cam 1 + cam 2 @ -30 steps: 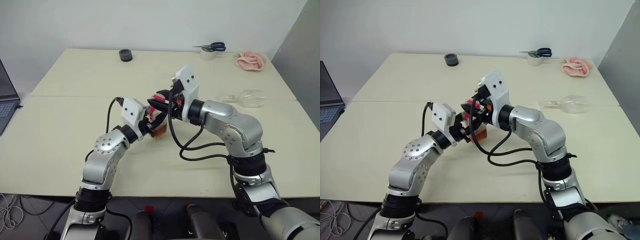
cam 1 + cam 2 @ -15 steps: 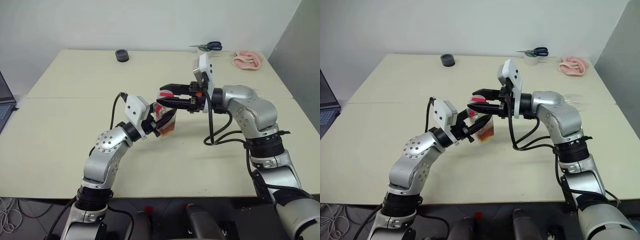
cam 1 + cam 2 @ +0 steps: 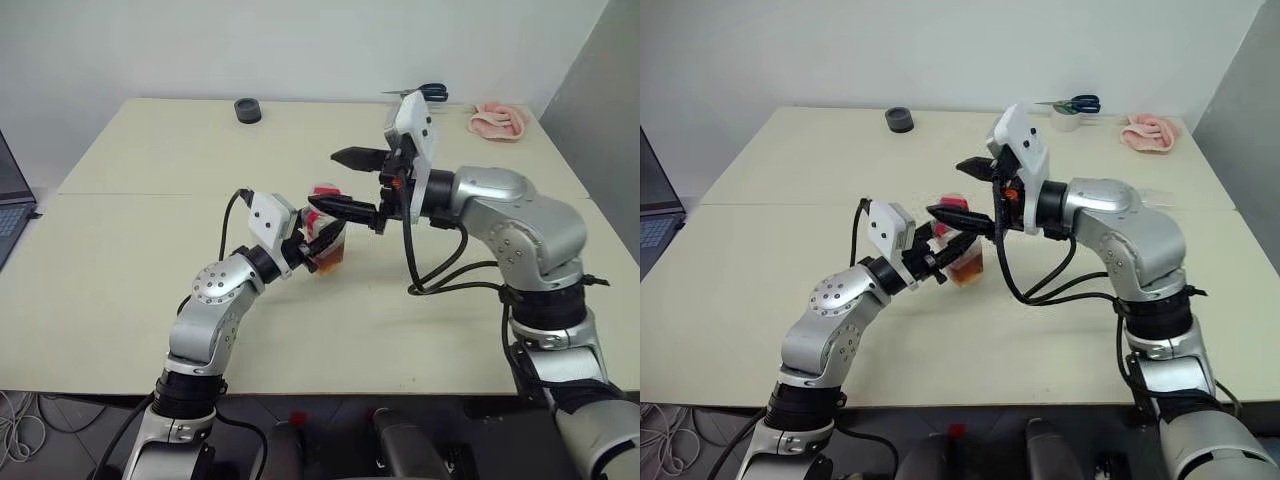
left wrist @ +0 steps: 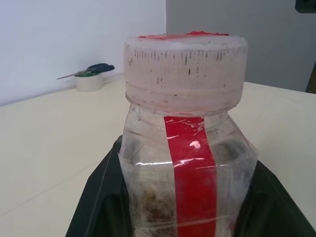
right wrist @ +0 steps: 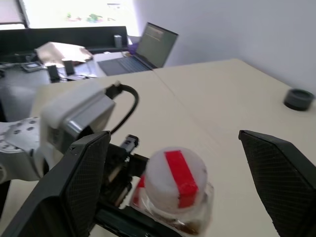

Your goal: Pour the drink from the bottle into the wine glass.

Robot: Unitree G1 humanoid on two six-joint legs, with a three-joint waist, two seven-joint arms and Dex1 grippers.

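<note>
My left gripper (image 3: 320,243) is shut on the bottle (image 3: 328,240), a small clear plastic one with a red label strip (image 4: 195,173), and holds it upright just above the table (image 3: 130,260). The cap (image 4: 185,71) sits on the bottle. The amber drink (image 3: 965,270) fills only the bottle's bottom. My right gripper (image 3: 323,178) hovers at the cap with its jaws spread wide; both fingers are above the cap (image 5: 175,173) without touching it. The wine glass is hidden.
A black tape roll (image 3: 247,110) lies at the table's far edge. Scissors (image 3: 425,93) rest on a white tape roll at the far right, beside a pink cloth (image 3: 498,120). A laptop (image 3: 10,200) shows at the left edge.
My right gripper has opened wide and risen slightly. The left gripper still holds the bottle in about the same place. The camera view has shifted a little.
</note>
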